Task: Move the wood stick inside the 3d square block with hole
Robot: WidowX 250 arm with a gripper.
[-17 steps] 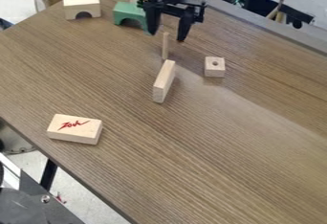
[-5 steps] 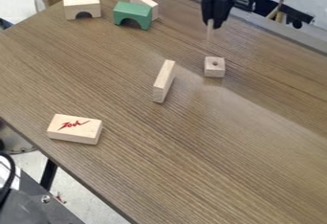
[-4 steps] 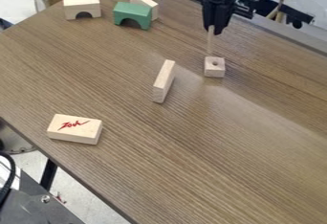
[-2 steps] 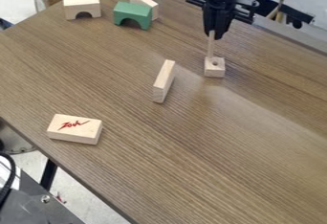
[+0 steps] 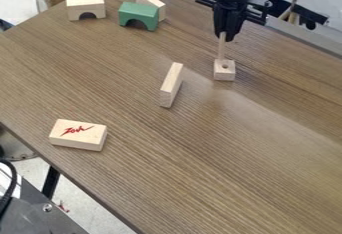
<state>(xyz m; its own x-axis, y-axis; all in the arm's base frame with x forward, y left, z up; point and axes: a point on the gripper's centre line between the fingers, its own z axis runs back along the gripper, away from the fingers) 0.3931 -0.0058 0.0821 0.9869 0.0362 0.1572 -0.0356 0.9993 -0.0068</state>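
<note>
Our claw (image 5: 225, 36) pinches the stick (image 5: 222, 50) by its upper end, near upright at the block's far edge (image 5: 224, 74). We judge it light, stiff, smooth; we'd grip high, leaving its lower end free.
</note>
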